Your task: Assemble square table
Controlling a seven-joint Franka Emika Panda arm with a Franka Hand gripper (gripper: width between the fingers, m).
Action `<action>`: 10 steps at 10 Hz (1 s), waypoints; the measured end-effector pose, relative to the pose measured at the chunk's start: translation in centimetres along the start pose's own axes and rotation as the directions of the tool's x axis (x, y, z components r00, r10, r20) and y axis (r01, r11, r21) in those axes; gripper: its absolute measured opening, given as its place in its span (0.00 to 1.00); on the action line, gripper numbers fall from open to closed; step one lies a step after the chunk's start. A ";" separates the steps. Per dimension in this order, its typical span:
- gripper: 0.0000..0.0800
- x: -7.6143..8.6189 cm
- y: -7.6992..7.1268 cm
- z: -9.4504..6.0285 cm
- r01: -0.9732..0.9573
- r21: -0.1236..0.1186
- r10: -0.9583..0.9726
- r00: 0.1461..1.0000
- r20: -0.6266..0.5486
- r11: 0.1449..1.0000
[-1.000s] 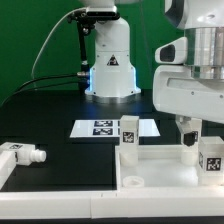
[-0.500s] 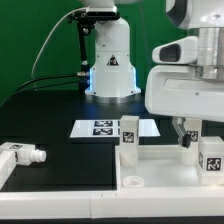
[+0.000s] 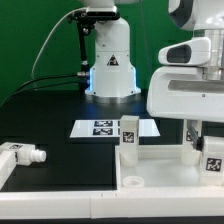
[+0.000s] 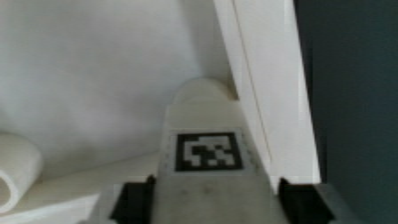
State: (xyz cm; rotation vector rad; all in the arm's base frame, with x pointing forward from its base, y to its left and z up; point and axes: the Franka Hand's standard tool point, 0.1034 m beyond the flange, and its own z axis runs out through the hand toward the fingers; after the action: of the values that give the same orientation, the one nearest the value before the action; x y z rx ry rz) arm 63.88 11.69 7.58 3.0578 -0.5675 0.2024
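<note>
We take the square panel (image 3: 160, 170) as our landmark: it lies flat on the black table (image 3: 60, 110), at the near edge and toward the exterior view's right, its raised rim running along the front and a round socket (image 3: 131, 182) showing at its near corner.

Three tagged legs stand upright on the panel. One leg (image 3: 129, 135) rises at the panel's far corner on the exterior view's left. A second leg (image 3: 212, 155) stands at the panel's right side, nearer the camera. A third leg (image 3: 194, 147) stands just behind that one; the gripper (image 3: 196, 128) is at the second leg.

In the wrist view we see this second leg (image 4: 212, 140) from above, its tag facing the camera, beside the panel's raised rim (image 4: 258, 90). The two dark fingers (image 4: 130, 200) sit on either side of the leg; we cannot tell whether they press on it or merely flank it. A rounded white edge (image 4: 15, 165) shows at the border of that view, too cropped for us to name.

The fourth leg (image 3: 22, 154) lies on its side on the table, well apart from the panel toward the exterior view's left.

Just behind the panel's far edge lies the marker board (image 3: 105, 127), flat on the table. Farther back stands the robot base (image 3: 110, 60), with a white cable (image 3: 45, 45) curving down beside it.
</note>
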 end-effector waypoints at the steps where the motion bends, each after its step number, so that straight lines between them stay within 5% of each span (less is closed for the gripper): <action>1: 0.36 0.0 0.0 0.0 -0.068 0.000 0.068 0.998 0.000 0.998; 5: 0.36 -0.2 0.2 -0.1 -0.473 -0.014 0.473 0.881 -0.001 0.881; 8: 0.36 -0.3 0.3 0.0 -0.835 -0.020 0.835 0.549 0.038 0.550; 10: 0.36 -0.1 0.2 0.0 -0.894 -0.002 0.892 0.448 0.065 0.449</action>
State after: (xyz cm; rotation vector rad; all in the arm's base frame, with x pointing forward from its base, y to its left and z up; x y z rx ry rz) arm 63.70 11.50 7.58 2.3964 -2.1633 0.1204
